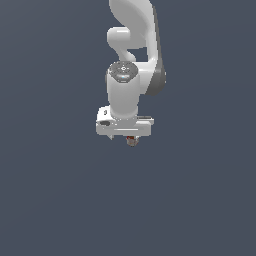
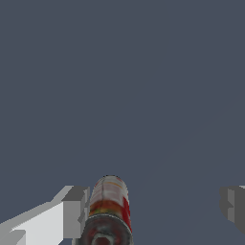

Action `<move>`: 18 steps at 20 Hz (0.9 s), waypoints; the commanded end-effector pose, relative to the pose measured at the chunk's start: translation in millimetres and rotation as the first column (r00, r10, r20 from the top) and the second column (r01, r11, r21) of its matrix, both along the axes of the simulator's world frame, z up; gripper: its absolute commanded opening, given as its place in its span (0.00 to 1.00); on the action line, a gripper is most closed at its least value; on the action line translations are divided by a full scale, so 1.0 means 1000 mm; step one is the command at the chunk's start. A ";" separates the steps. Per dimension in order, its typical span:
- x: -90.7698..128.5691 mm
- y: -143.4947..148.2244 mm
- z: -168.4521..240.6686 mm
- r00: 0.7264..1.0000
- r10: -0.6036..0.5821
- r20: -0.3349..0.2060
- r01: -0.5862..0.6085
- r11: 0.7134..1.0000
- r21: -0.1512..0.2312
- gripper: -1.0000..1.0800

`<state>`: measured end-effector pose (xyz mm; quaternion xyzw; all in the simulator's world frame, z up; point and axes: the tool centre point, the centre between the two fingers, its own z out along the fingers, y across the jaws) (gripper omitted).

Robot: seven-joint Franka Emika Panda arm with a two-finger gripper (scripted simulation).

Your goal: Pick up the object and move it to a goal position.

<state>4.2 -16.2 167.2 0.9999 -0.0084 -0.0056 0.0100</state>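
Exterior view first: I've got the arm reaching straight down, the white hand hanging over the dark counter. Poking out just below the hand bar, at six o'clock from it, is the object, tiny, dark red over tan. From here I can't tell if it's gripped.

Wrist view now: the object is a small can-like cylinder, red and orange label, standing upright with its round flat top facing the camera, base end pointing to twelve o'clock. One finger sits right against its side; the other stands well apart at three o'clock. So the hand is spread wide, holding nothing.

I judge this the grasp step: next I'd squeeze both fingers onto the can, then lift toward the goal, which I can't see
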 end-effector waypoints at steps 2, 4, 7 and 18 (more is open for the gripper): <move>0.000 -0.001 0.000 1.000 -0.001 0.000 0.001 1.000 0.000 0.96; 0.001 -0.004 0.001 1.000 -0.005 0.003 0.005 1.000 0.001 0.96; 0.004 -0.017 0.005 1.000 -0.019 0.011 0.019 1.000 0.004 0.96; 0.006 -0.026 0.008 0.999 -0.034 0.018 0.034 0.999 0.007 0.96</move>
